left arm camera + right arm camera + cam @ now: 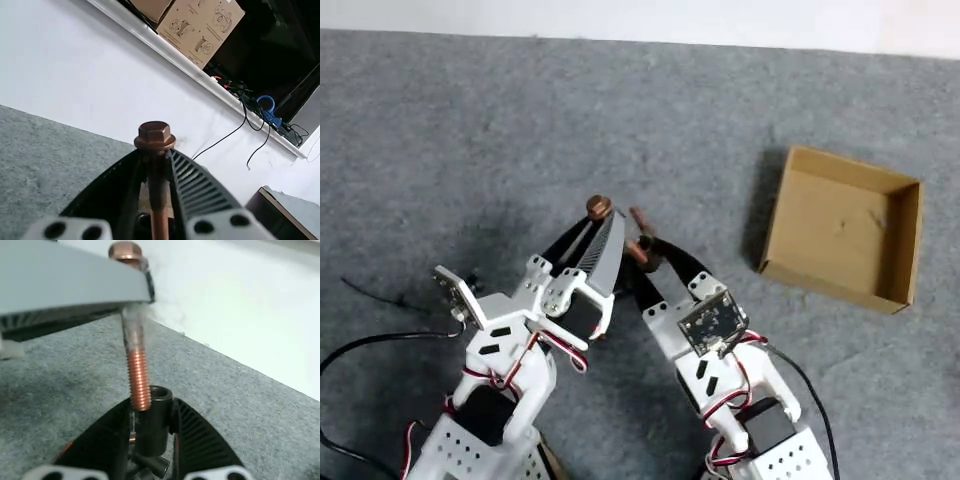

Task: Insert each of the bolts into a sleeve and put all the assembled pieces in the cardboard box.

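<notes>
A copper bolt (155,137) with a hex head stands upright between the fingers of my left gripper (157,162), which is shut on its shaft. In the high view the bolt's head (598,207) pokes out above the left gripper (600,224) near the table's middle. My right gripper (152,427) is shut on a dark sleeve (160,412) held upright with its opening up. The bolt's threaded end (138,385) hangs at the rim of the sleeve, slightly off to one side of the hole. The right gripper (645,240) sits close beside the left one.
An open cardboard box (895,250) lies on the grey carpet to the right of both arms, with nothing seen inside. Cables trail behind the arms at the near edge. A white wall borders the carpet at the far side.
</notes>
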